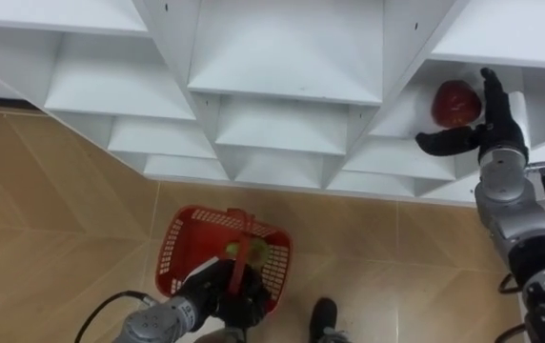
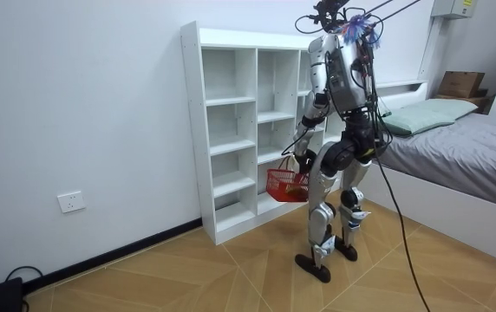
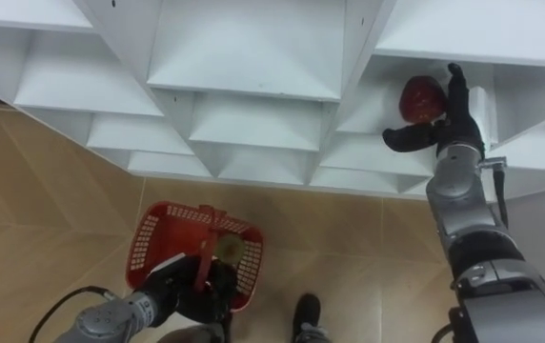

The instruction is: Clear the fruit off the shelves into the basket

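The robot stands on the wood-plank floor (image 1: 53,200) facing the white open-fronted closet (image 1: 282,57), close up against it. Low on its left side, its left hand (image 1: 217,293) is curled round the upright handle (image 1: 247,229) of a red plastic basket (image 1: 182,238), which hangs from it above the floor. 2 small green-yellow fruits lie inside the basket. Further right and higher, a round red apple (image 1: 454,103) sits on a shelf in a right-hand compartment. The right hand (image 1: 497,122) is up beside it, fingers straight and thumb spread beneath, grasping nothing; whether it touches the apple I cannot tell.
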Available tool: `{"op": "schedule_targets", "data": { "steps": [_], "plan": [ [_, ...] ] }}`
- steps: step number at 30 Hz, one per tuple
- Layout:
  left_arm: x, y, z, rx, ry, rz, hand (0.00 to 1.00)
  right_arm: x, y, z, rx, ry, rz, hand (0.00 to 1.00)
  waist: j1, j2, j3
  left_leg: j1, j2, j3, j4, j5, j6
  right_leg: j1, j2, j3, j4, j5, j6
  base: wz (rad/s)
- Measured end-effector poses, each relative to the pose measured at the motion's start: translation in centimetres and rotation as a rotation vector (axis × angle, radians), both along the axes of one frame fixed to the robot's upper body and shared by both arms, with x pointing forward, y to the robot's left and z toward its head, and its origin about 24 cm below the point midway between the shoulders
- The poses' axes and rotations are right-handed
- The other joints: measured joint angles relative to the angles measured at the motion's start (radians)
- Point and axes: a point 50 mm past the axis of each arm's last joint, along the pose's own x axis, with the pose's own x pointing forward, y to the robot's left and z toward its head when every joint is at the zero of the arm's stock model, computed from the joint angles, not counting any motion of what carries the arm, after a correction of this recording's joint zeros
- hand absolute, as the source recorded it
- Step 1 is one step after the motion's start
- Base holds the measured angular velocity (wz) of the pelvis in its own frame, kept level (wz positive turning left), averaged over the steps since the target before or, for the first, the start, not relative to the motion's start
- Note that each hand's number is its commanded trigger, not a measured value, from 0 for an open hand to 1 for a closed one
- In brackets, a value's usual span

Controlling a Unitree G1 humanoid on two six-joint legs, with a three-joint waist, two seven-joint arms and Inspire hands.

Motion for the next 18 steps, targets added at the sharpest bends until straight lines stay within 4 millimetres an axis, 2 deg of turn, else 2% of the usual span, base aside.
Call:
{"op": "schedule_targets", "data": {
  "steps": [1,2,3,12,18],
  "plan": [
    [0.13,-0.03,0.07,0.000,-0.004,0.000,1.00,0.00,-0.01,0.01,-0.001,-0.002,-0.002,0.82,0.000,0.000,0.0000,0.000,0.000,0.000,0.000,0.000,0.000,0.000,0.000,0.000,0.000,0.000,0.000,0.00],
    [0.25,-0.06,0.14,0.000,-0.007,-0.001,1.00,-0.01,-0.02,0.02,-0.003,-0.003,-0.006,0.88,0.000,0.000,0.0000,0.000,0.000,0.000,0.000,0.000,0.000,0.000,0.000,0.000,0.000,0.000,0.000,0.00],
    [0.29,-0.08,0.16,-0.001,-0.008,-0.001,1.00,-0.01,-0.04,0.04,-0.003,-0.005,-0.008,1.00,0.000,0.000,0.0000,0.000,0.000,0.000,0.000,0.000,0.000,0.000,0.000,0.000,0.000,0.000,0.000,0.00],
    [0.31,-0.43,0.18,-0.028,-0.003,0.010,1.00,0.22,-0.34,0.79,-0.036,-0.047,-0.054,1.00,-0.001,0.003,-0.0006,0.000,0.003,0.002,0.000,0.000,0.000,0.000,0.002,0.002,0.000,0.001,-0.001,0.00],
    [0.31,-0.49,0.19,-0.029,-0.003,0.009,1.00,0.36,0.35,0.64,-0.018,-0.047,-0.033,1.00,-0.001,0.004,-0.0008,0.000,0.002,0.002,0.000,0.000,-0.001,0.000,0.002,0.002,0.000,0.001,-0.001,0.00]
  ]
}}
